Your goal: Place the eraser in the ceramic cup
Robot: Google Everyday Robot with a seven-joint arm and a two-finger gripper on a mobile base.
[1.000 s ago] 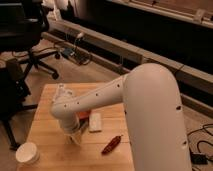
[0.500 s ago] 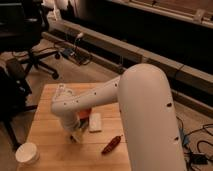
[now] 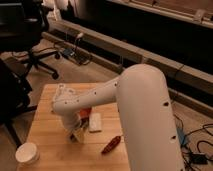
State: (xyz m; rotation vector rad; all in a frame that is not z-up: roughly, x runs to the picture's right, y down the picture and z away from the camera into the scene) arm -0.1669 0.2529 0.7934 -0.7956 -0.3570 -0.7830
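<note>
Basically nothing has moved. The ceramic cup (image 3: 27, 153) sits at the near-left corner of the tabletop (image 3: 50, 130), in the same spot as a second ago. Well to its right, the tool (image 3: 77, 133) is down low at the tabletop, just in front of the orange bowl (image 3: 85, 113), where it was in both earlier frames. Can't tell how wide the tool stands or whether it grips anything. The dark sliver right under it is probably the eraser (image 3: 74, 138); it is mostly hidden and well apart from the cup. Right of that, the white block (image 3: 95, 121) and the red chili-shaped thing (image 3: 111, 145) are unmoved. Only difference: the big white upper arm (image 3: 145, 115) leaned slightly left versus a second ago, then held. Judgement: this is the grasp stage at the eraser, with the lift and the carry left to the cup not yet done.
</note>
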